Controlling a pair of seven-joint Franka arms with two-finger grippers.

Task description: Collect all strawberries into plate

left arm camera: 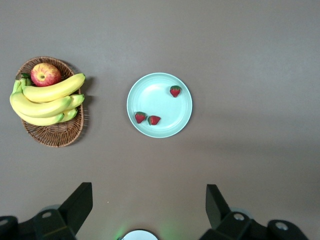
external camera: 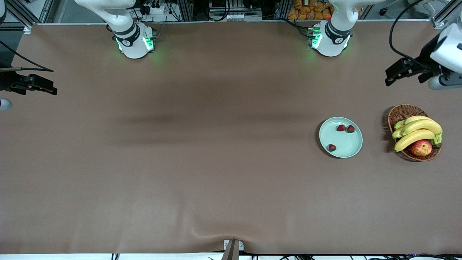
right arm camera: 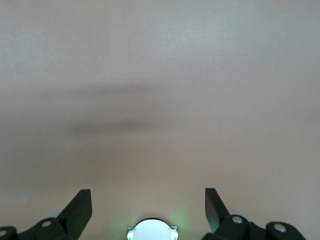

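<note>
Fingers on both arms stand wide apart and hold nothing. The left gripper hangs high over the counter toward the left arm's end, looking down on the plate; the right gripper waits over bare counter toward the right arm's end, well apart from the plate.

All three strawberries already lie in the plate: two strawberries sit just beside each other on the part of the plate farther from the front camera, and the third strawberry rests near the rim nearer to that camera. No berry shows on the counter around the plate. Beside the plate, toward the left arm's end, a wicker basket holds bananas and an apple, none of which belong to the job.

Judging from this, the collecting looks done. What remains is to finish cleanly: keep both arms high and away from the plate, so nothing nudges its rim or rolls the berry near the edge out, and leave the basket untouched.
</note>
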